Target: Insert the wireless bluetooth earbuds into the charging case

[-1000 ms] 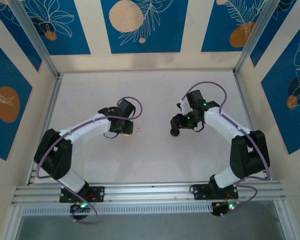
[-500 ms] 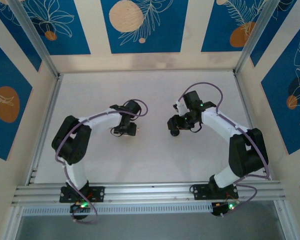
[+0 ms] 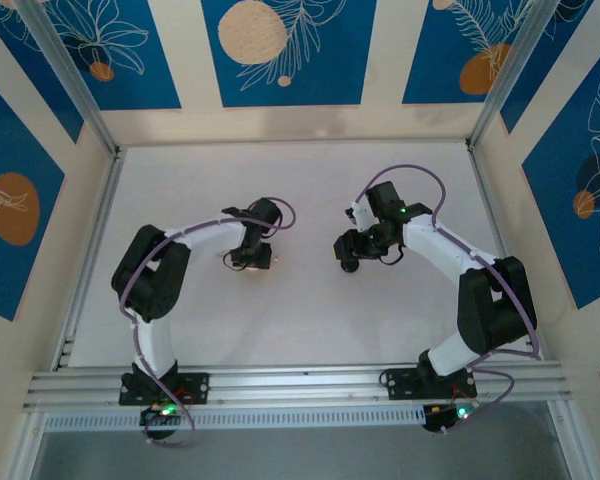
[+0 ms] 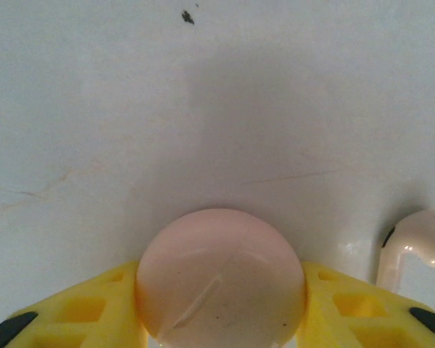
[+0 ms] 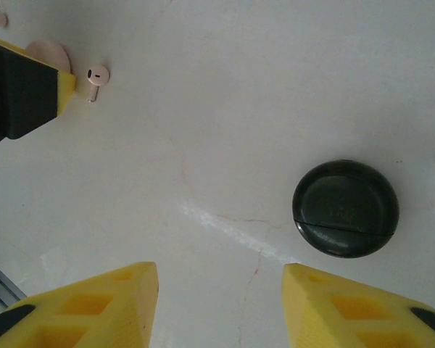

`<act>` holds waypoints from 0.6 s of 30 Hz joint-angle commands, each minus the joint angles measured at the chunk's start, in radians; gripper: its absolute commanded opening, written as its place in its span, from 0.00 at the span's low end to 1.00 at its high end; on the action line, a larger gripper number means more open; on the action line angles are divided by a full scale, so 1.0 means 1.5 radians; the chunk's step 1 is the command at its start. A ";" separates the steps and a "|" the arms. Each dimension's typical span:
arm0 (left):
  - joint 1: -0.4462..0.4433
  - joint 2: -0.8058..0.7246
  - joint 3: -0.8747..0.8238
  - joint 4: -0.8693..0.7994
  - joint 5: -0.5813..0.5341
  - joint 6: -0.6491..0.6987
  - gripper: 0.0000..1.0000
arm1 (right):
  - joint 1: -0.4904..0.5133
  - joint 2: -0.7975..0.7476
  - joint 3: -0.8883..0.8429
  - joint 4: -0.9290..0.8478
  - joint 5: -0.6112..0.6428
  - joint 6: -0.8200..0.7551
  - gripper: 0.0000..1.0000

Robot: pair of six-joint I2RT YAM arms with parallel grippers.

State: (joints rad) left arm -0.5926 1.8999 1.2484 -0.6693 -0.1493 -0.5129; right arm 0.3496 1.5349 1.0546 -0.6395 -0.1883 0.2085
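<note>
Pinch light, slippery pale earbud (image 4: 412, 245) gently at stem, with left gripper (image 4: 220, 290) clamped on pink case (image 4: 217, 246), right gripper (image 5: 221, 290) open, empty.

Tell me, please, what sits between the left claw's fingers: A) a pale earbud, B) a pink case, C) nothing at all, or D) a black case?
B: in the left wrist view the pink case sits between the left claw's yellow fingers, touching both, while the earbud lies off to one side.
</note>
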 commanded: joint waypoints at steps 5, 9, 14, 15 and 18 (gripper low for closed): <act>0.008 -0.024 -0.016 0.022 0.022 0.027 0.38 | -0.004 -0.058 -0.020 0.047 -0.065 -0.011 0.47; 0.007 -0.089 -0.051 0.037 0.042 0.075 0.35 | -0.017 -0.098 -0.049 0.100 -0.113 -0.001 0.47; -0.004 -0.198 -0.109 0.078 0.051 0.181 0.30 | -0.033 -0.146 -0.090 0.174 -0.177 0.018 0.46; -0.007 -0.219 -0.125 0.089 0.057 0.205 0.30 | -0.036 -0.150 -0.095 0.183 -0.188 0.022 0.46; -0.021 -0.287 -0.172 0.135 0.104 0.290 0.31 | -0.041 -0.151 -0.106 0.211 -0.239 0.035 0.46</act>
State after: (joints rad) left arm -0.6056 1.5368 1.0420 -0.5335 -0.0677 -0.2344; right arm 0.2958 1.3231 0.9173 -0.3923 -0.4320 0.2348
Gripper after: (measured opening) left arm 0.430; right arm 0.457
